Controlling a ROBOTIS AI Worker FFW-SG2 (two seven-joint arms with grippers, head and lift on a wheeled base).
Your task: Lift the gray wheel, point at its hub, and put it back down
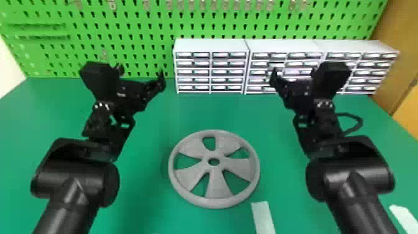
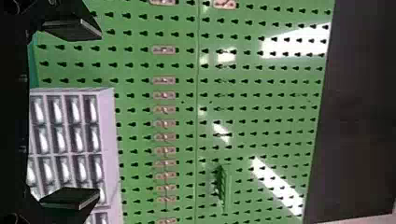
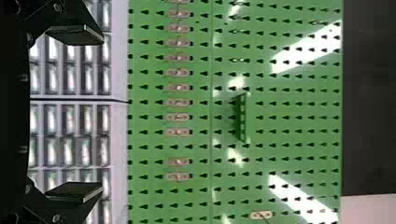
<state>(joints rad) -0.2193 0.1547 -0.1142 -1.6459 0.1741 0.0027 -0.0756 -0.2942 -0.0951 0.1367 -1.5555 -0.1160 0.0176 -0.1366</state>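
Note:
The gray wheel (image 1: 217, 185) lies flat on the green table between the two arms, its round hub (image 1: 214, 155) facing up. Left of and beyond it, my left gripper (image 1: 141, 73) is held above the table, apart from the wheel. My right gripper (image 1: 294, 73) is held up on the other side, in front of the drawer cabinets. In the left wrist view, the left gripper (image 2: 84, 112) has its two fingers spread wide with nothing between them. The right wrist view has the right gripper (image 3: 86, 112) likewise spread and holding nothing.
White drawer cabinets (image 1: 211, 46) stand along the table's back edge, before a green pegboard (image 1: 124, 28). A pale strip (image 1: 263, 217) lies just right of the wheel's near side, and another (image 1: 404, 217) lies near the right edge. Green tabletop (image 1: 192, 112) extends between wheel and cabinets.

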